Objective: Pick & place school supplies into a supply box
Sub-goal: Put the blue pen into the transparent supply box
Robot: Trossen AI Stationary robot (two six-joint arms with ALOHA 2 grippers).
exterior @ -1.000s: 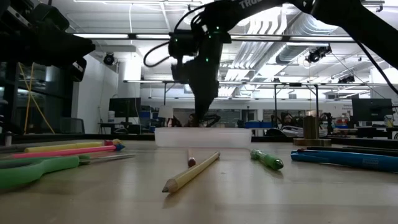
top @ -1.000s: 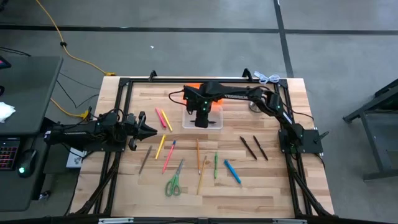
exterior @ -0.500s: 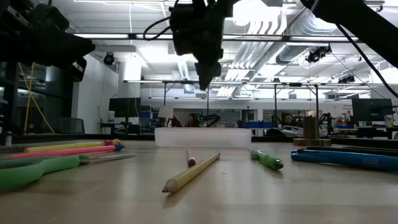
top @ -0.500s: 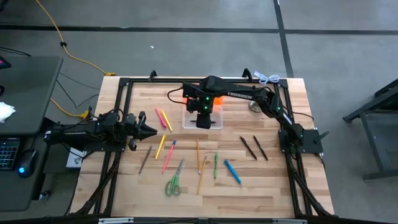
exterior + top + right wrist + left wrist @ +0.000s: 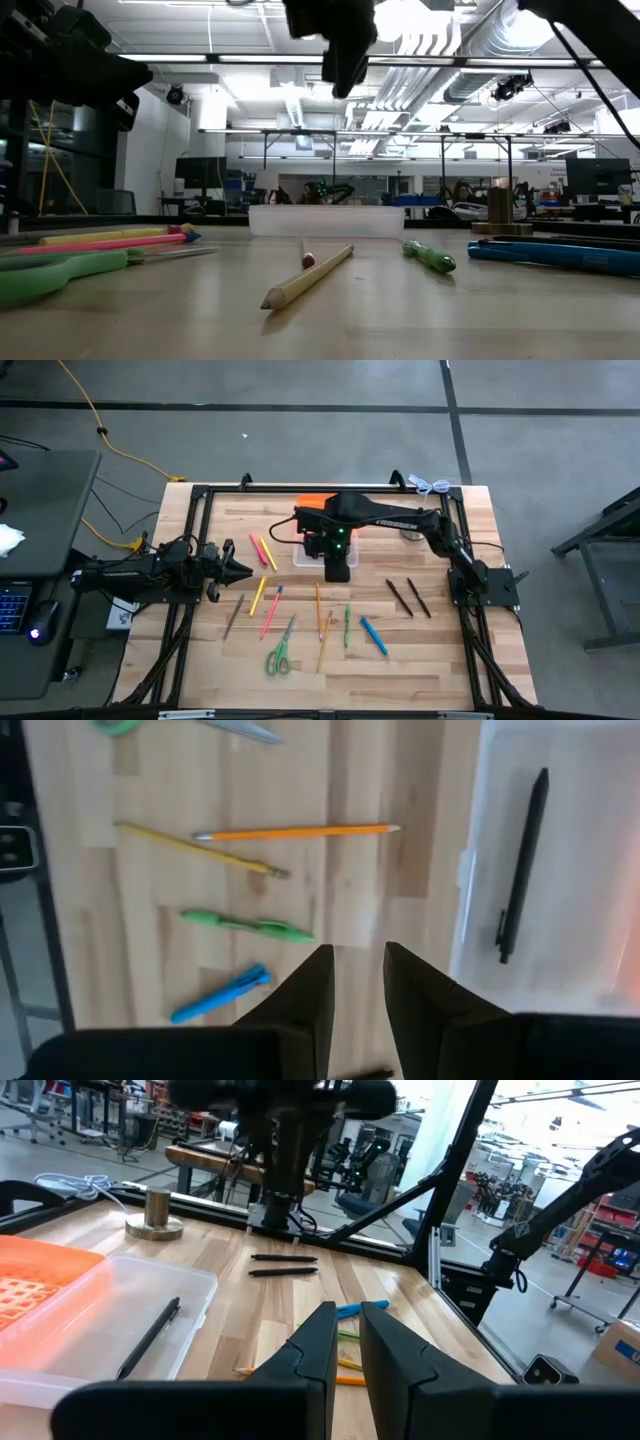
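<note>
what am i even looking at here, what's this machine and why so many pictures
It is a robot with two dark arms at a wooden table, tidying school supplies into a clear supply box with an orange lid. One picture looks straight down, one looks level across the tabletop, and one comes from a camera on each wrist.

The left gripper waits at the table's left side, holding nothing. The right gripper hangs above the box's near edge, also holding nothing, fingers slightly apart. A black pen already lies in the box.

Still on the table: green scissors, a blue marker, a green pen, pencils and more.
</note>
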